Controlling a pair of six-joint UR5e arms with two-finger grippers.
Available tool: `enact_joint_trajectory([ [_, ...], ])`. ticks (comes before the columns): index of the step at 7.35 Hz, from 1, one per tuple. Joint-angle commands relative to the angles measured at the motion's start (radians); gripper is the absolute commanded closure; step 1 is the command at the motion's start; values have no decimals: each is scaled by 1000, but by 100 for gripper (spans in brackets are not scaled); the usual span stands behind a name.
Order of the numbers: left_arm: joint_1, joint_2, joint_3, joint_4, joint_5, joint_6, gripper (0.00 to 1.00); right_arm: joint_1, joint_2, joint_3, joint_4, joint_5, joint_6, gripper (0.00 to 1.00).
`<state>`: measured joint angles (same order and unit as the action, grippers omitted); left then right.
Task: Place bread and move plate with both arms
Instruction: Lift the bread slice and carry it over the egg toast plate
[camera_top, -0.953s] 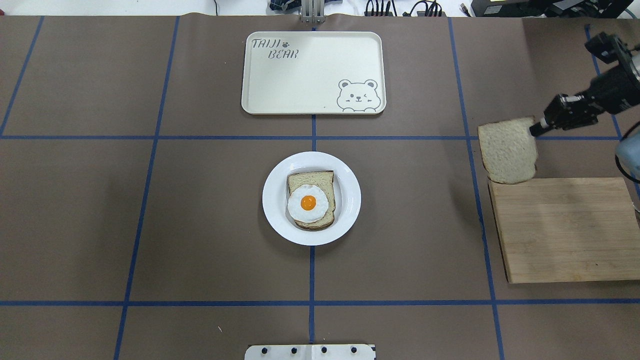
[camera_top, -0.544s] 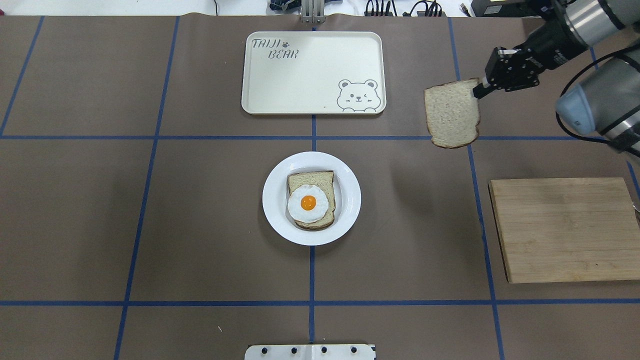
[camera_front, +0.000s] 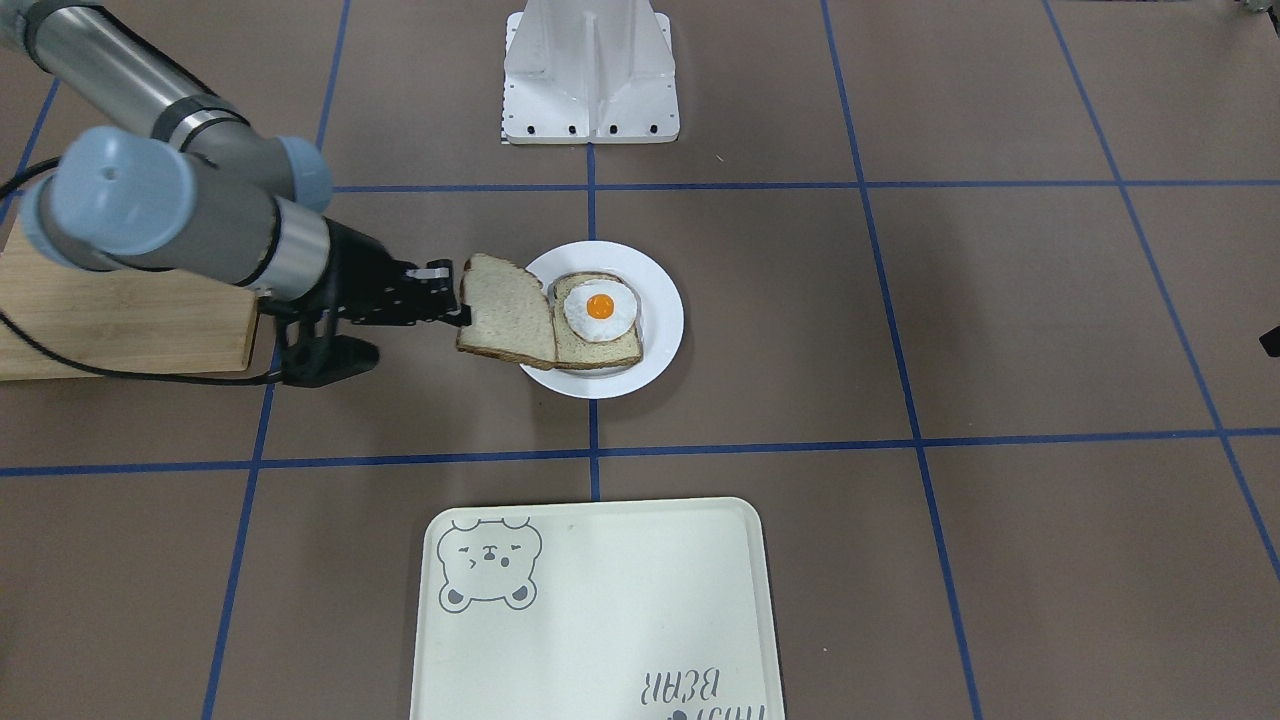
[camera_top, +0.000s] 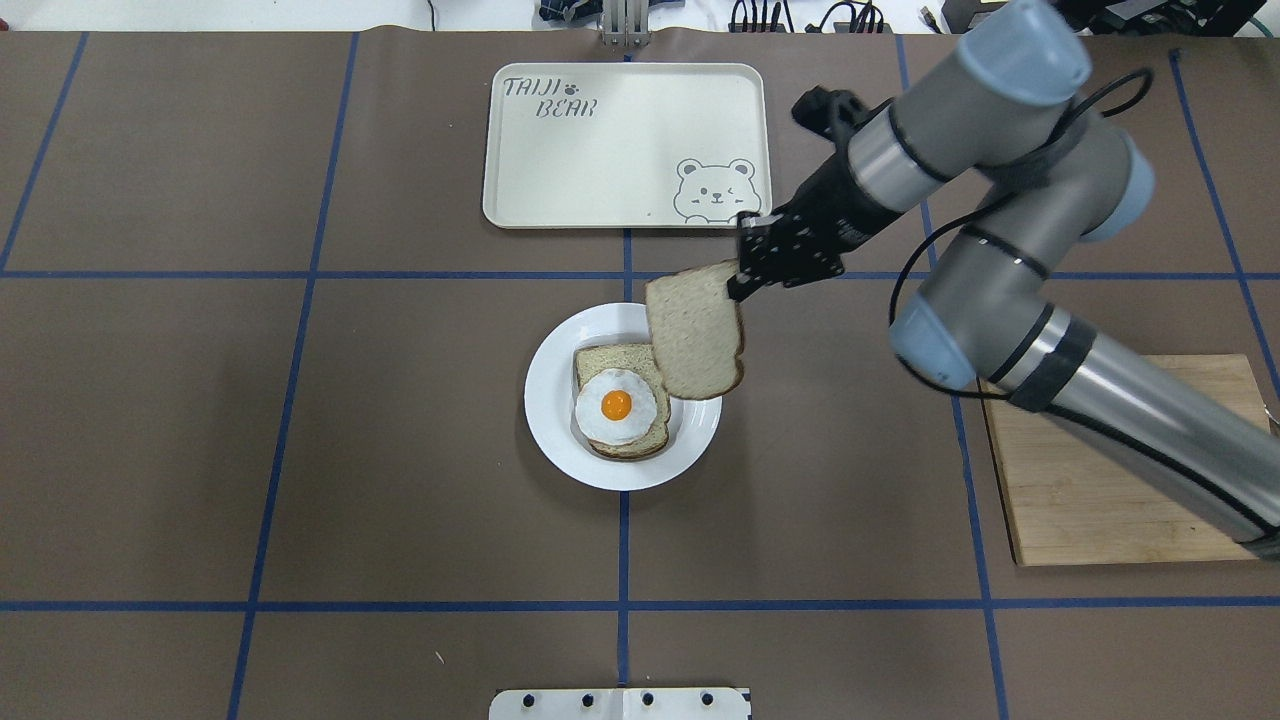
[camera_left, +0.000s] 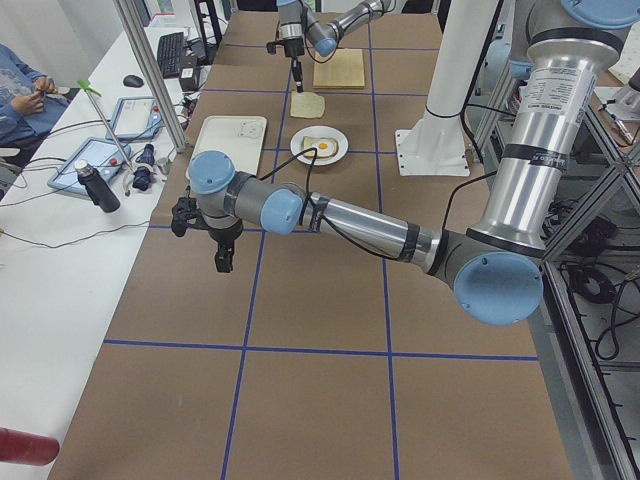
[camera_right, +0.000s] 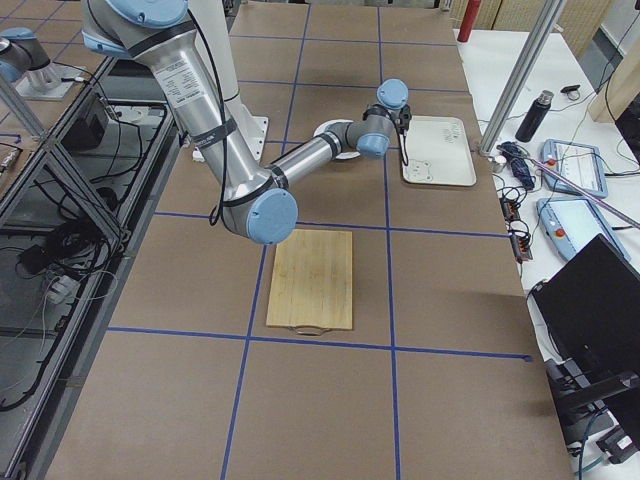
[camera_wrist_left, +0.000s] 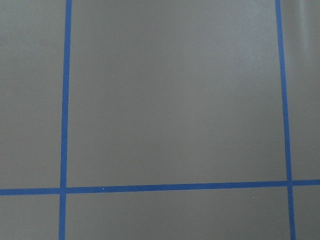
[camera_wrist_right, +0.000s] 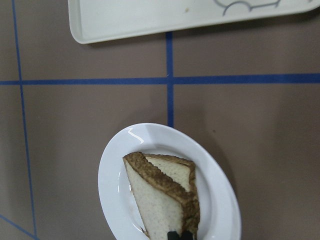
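Right wrist cam only gets the bread foreshortened over the plate. The overhead shows the whole slice: right gripper jaws pinching its far crust corner, long axis running from the jaws back toward the robot, beside the egg toast. The left gripper shows only in the side view, so I can't tell how its jaws stand.

The plate sits mid-counter with the egg-topped slice on it. The bread hangs over the plate's rim on the robot's right, at the tip of the right gripper; it seems clear of the lower slice, though its height is hard to judge. The tray lies beyond the plate, and the board lies well to its right. The left gripper hovers far to the left.
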<state>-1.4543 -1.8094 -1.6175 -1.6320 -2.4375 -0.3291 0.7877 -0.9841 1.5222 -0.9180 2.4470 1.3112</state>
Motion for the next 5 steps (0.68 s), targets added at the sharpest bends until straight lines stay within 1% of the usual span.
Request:
enact_joint_trajectory([
  [1,2,1,-4,-2,0,-8,2,-140,54,3,1,-172,89,100],
  [5,2,1,-13,-2,0,-15,2,-176,47,-31,-1,-198,122,100],
])
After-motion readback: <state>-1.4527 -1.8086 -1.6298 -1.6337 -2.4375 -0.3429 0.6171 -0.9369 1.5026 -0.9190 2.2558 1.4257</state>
